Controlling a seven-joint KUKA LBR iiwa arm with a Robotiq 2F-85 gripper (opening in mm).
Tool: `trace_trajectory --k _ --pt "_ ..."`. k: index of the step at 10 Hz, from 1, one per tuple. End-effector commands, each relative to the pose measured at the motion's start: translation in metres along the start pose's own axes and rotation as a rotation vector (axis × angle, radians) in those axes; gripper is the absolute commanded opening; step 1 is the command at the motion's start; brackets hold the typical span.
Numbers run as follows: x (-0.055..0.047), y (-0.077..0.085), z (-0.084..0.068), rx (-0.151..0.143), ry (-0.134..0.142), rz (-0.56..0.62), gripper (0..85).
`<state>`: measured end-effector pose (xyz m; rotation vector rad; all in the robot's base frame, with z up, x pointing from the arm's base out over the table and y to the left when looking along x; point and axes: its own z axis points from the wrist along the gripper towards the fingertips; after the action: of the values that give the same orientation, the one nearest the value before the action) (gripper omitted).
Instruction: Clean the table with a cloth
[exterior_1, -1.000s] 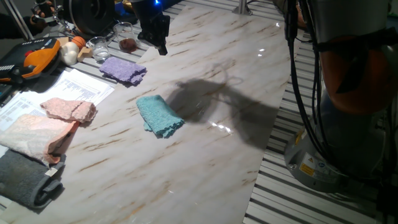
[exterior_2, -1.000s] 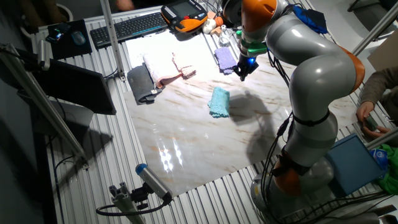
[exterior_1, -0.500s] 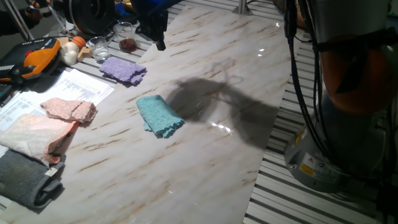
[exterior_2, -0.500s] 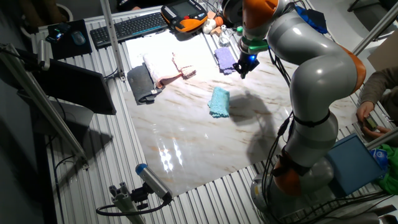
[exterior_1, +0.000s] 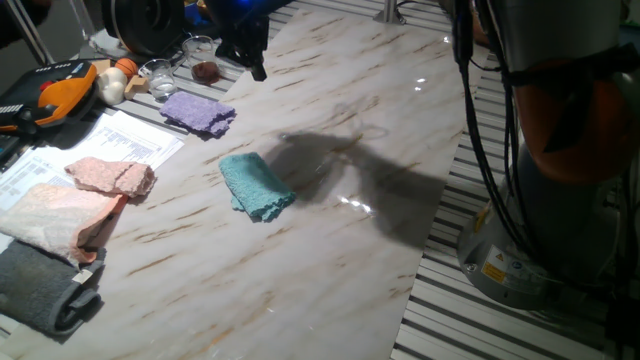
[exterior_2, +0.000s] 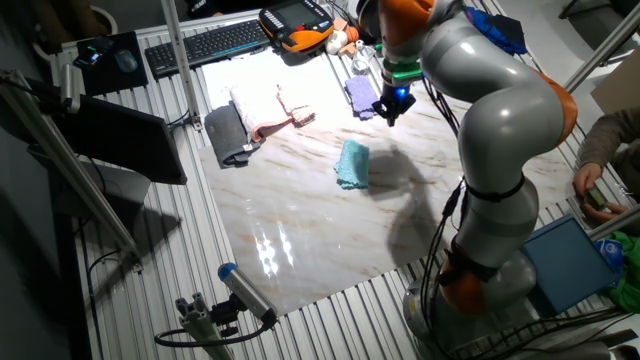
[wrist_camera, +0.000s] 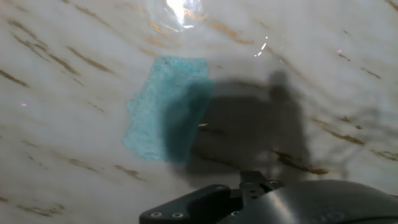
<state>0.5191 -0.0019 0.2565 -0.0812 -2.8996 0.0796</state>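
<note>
Folded teal microfibre cloth lies flat, untouched, mid-way across the glossy white marble-veined table. Black two-finger gripper hangs raised beyond the cloth, holding nothing; jaw opening cannot be told. Likely staging for pickup.

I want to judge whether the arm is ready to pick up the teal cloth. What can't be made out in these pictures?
- Tool: dark and small in both fixed views; open or shut cannot be told from those two.
- Hand view: the fingers show only in part, beside the dark housing at the bottom edge.
- Teal cloth: blurred in the hand view, its right part in the arm's shadow.
- Table: its far end is cut off by the top edge of one fixed view.
</note>
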Motion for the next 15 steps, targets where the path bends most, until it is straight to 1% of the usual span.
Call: trace_trajectory --k 1,2,3,4,5,6,7,8,9,10,11,12,13,14,15 --pt "0.0 -0.001 0.0 -0.036 0.003 0.003 0.0" --pt "0.0 -0.001 0.0 -0.076 0.009 0.045 0.0" --pt "0.0 -0.001 0.0 -0.064 0.01 0.059 0.0" --pt "-0.002 0.003 0.002 -0.045 0.008 0.087 17.0" --pt "-0.008 0.014 0.009 -0.043 -0.006 0.129 34.0" --pt "-0.016 0.02 0.019 -0.043 -0.015 0.139 51.0" --pt "-0.024 0.024 0.029 -0.046 -0.026 0.147 51.0" --pt "-0.032 0.03 0.043 -0.069 -0.038 0.158 51.0" --pt "-0.04 0.039 0.066 -0.082 -0.072 0.187 51.0" --pt "-0.045 0.047 0.085 -0.086 -0.105 0.213 51.0" --pt "-0.049 0.055 0.102 -0.098 -0.13 0.24 51.0" --pt "-0.051 0.062 0.115 -0.079 -0.151 0.241 51.0" --pt "-0.054 0.065 0.126 -0.077 -0.153 0.237 51.0" --pt "-0.057 0.067 0.135 -0.091 -0.152 0.233 51.0" --pt "-0.06 0.068 0.144 -0.087 -0.159 0.225 51.0"
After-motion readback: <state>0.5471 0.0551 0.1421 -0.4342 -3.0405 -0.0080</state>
